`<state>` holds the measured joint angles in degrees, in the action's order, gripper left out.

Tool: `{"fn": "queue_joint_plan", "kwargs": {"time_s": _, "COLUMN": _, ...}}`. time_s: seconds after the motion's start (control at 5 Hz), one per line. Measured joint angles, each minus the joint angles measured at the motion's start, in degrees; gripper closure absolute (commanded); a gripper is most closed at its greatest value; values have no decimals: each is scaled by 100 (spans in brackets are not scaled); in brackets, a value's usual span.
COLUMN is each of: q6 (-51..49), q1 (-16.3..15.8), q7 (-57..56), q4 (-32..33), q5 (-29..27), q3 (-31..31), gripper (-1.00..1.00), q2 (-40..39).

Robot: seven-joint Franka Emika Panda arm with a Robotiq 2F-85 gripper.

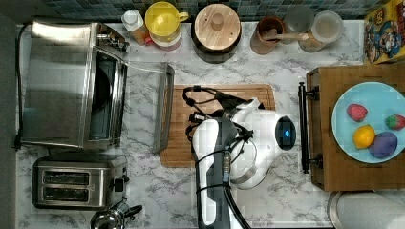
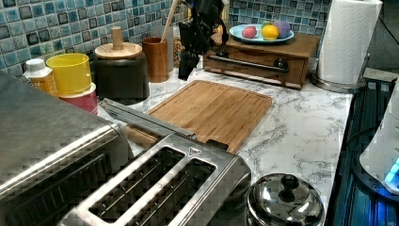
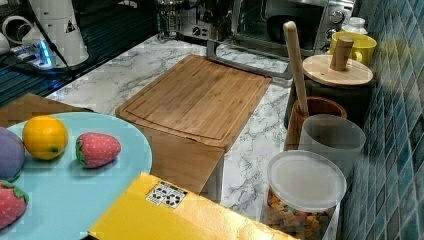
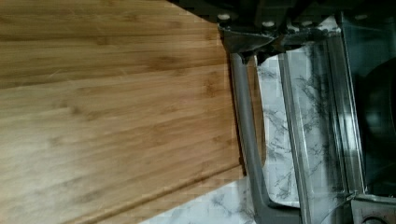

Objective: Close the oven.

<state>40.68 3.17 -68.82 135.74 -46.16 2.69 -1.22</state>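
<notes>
Oven (image 1: 57,86) sits at the top view's left on the marble counter (image 1: 286,62), w/ its glass door (image 1: 143,102) dropped fully open and lying flat. Door handle (image 1: 165,107) runs along the left edge of the cutting board (image 1: 181,138) in the top view, overlapping that edge. Dark interior visible behind the door opening. In the right view the oven (image 3: 280,20) is at the far end of the board (image 3: 195,100), door down toward the camera.

Arm (image 1: 212,171) reaches in from the top view's bottom, wrist over the board. Gripper (image 2: 187,63) hangs above the board's far corner in the left view, clear of the wood, holding nothing; fingers nearly closed. Wrist view looks down on board (image 4: 112,112), handle (image 4: 245,135) and door glass (image 4: 313,126) w/ marble showing through.

Toaster (image 1: 71,183), two-slot, stands just beside the oven, below it in the top view. Steel lidded pot (image 2: 284,197) near the toaster in the left view. Along the tiled wall: yellow cup (image 1: 162,21), dark jar w/ wood lid (image 1: 217,28), wood utensil holder (image 1: 267,33), two clear containers. Blue plate (image 1: 344,129) w/ toy fruit rests on a wooden box (image 1: 329,176) at the top view's right. Paper towel roll (image 2: 350,37) beside the box in the left view.
</notes>
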Motion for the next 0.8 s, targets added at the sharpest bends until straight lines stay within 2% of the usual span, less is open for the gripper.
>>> {"fn": "queue_joint_plan", "kwargs": {"time_s": 0.2, "q6": 36, "q1": -17, "q7": -1169, "q4": 269, "q5": -948, "q3": 3, "gripper": 100, "q2": -88}}
{"fn": "queue_joint_plan", "kwargs": {"time_s": 0.6, "q6": 386, "q1": -17, "q7": -3145, "q4": 280, "q5": -2697, "q3": -45, "gripper": 100, "q2": -448}}
{"fn": "queue_joint_plan", "kwargs": {"time_s": 0.8, "q6": 817, "q1": -16, "q7": -3284, "q4": 246, "q5": -2809, "q3": -109, "gripper": 100, "q2": -707}}
